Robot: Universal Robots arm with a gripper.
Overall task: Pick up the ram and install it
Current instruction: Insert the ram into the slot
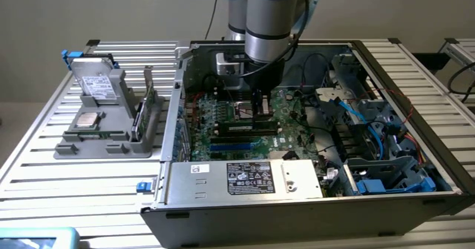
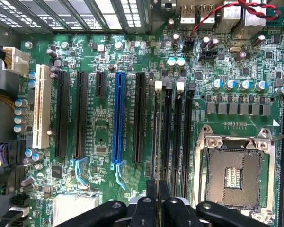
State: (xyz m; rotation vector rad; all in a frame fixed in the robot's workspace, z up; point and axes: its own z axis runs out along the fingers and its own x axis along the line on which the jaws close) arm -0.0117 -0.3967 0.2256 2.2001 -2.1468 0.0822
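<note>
The ram lies lengthwise along a black memory slot on the green motherboard inside the open computer case. It is a dark, narrow stick with a pale label. From the wrist it is seen edge-on as a thin strip in the slot nearest the black expansion slots, with a white latch at its far end. My gripper stands straight above its middle. Both black fingers press close against the strip's sides, so the gripper is shut on it.
The empty processor socket sits beside the memory slots. A silver power supply and blue cables crowd the case. Left of the case, a grey holder carries a drive, a square chip and a thin green board.
</note>
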